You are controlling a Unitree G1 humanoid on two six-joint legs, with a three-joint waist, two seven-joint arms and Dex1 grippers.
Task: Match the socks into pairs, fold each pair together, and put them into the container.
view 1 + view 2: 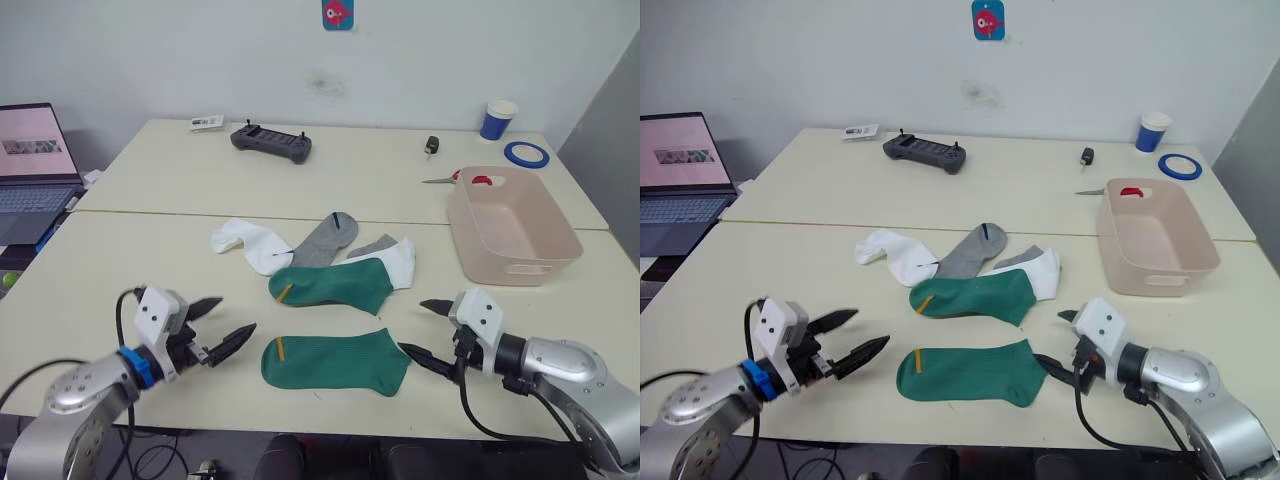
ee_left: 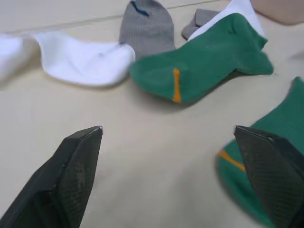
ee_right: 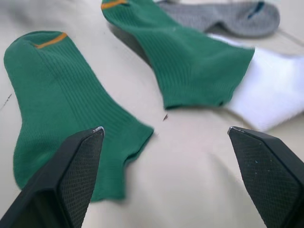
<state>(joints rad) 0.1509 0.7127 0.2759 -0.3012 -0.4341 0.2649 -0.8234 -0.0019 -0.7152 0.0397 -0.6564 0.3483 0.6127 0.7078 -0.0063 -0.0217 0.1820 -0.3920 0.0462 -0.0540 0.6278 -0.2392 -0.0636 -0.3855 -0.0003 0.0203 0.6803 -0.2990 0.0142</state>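
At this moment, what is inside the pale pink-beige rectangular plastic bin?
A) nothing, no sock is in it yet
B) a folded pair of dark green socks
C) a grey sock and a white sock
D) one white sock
A: the pale pink-beige rectangular plastic bin shows a bare floor, while the two dark green fabric socks and the white and grey ones lie flat on the table.

2 green socks (image 1: pixel 335 362), 2 white (image 1: pixel 250 243), 2 grey (image 1: pixel 326 239).
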